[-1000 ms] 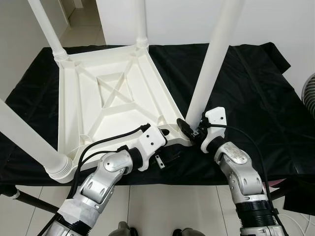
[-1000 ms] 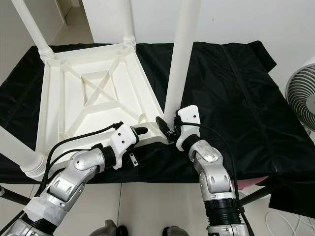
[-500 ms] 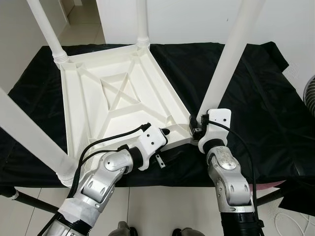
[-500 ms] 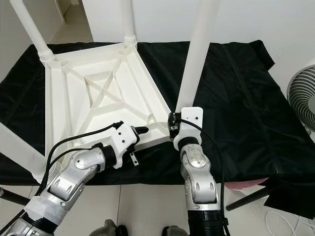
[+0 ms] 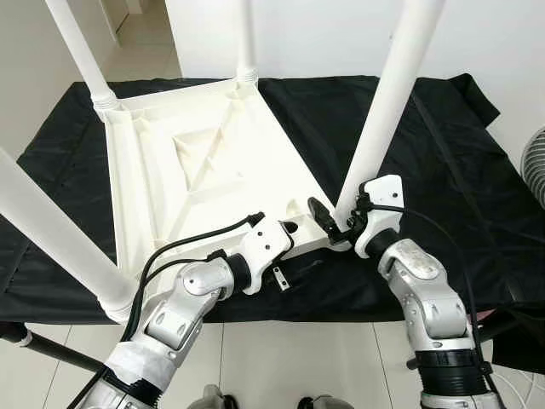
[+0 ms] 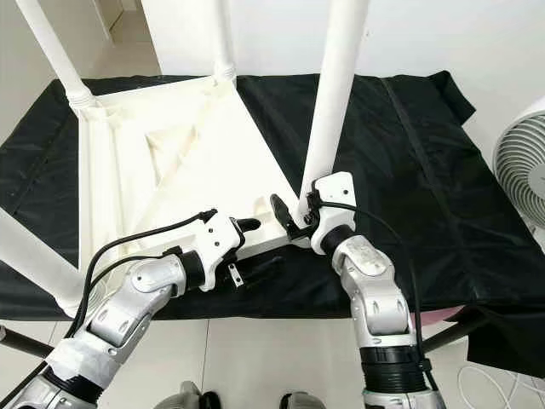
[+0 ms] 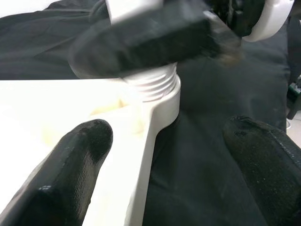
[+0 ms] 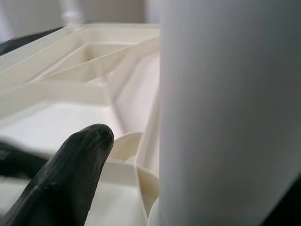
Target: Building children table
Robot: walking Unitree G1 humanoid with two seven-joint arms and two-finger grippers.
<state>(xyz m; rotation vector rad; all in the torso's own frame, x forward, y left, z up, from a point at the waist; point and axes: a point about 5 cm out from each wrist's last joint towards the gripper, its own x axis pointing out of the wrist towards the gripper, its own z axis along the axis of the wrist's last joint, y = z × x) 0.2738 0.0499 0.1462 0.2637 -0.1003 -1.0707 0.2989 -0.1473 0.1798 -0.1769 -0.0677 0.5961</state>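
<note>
Four legs now stand on the upturned white children's table, which has shifted slightly since a second ago, still flat on the black cloth. Your right tool has swung back around the base of the fourth leg, fingers spread on either side of it. Your left tool straddles the near edge, fingers apart, one on the plastic. Judge the leg still being screwed home. Note the fan at right, well apart.
</note>
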